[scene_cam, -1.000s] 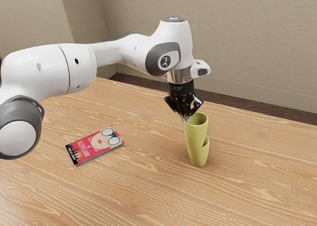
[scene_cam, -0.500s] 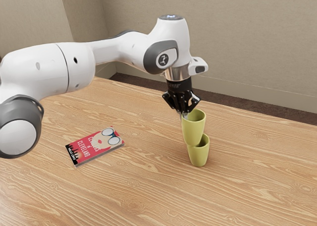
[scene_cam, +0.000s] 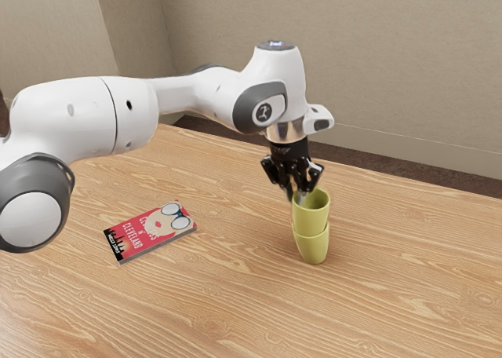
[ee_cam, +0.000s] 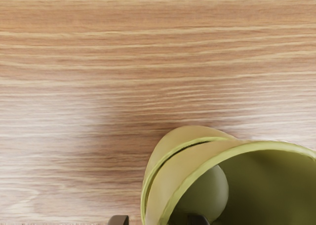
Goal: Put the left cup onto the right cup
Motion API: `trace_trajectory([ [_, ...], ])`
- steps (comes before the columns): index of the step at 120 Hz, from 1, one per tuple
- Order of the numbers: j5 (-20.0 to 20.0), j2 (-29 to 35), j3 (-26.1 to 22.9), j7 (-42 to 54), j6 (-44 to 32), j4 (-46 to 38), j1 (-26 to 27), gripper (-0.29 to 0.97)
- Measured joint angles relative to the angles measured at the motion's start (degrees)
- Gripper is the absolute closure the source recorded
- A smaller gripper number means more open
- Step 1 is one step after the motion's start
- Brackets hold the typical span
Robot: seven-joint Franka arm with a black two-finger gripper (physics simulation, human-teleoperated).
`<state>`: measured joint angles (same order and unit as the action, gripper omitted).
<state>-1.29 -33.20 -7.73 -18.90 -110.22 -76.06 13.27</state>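
Exterior view's left: red paperback book (scene_cam: 149, 230) lies flat on the wood-grain tabletop (scene_cam: 235, 295), well apart from the work. Centre: black two-finger tool (scene_cam: 301, 191) is at the rim of the upper olive-green plastic cup (scene_cam: 312, 209). Clamped or released: cannot tell. This cup sits upright, nested in the lower olive-green plastic cup (scene_cam: 314, 248), axes in line, directly beneath the tool. Judgement: stack looks made. Exit should run straight up that axis.

On the tabletop (scene_cam: 392, 295), upper cup (scene_cam: 311, 209) nested upright in lower cup (scene_cam: 312, 246). At its rim, from above, jaws straddling the side nearer the arm. Well apart toward the exterior view's left, book (scene_cam: 149, 231) lying flat on the tabletop. Behind all, wall (scene_cam: 392, 60).
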Motion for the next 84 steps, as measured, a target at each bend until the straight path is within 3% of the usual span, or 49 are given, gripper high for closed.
trace_trajectory([
  [17, -0.1, 1.9, 0.0, 0.1, -0.3, -1.1, 0.0, 0.3],
  [32, -0.5, 12.3, 0.0, 0.2, 0.0, -10.1, 0.1, 0.17],
  [54, -0.9, 28.5, 0.8, 0.4, 6.0, -21.9, -0.6, 0.07],
  [84, -2.0, 31.9, 1.2, 2.0, 14.5, -23.7, -1.4, 0.02],
])
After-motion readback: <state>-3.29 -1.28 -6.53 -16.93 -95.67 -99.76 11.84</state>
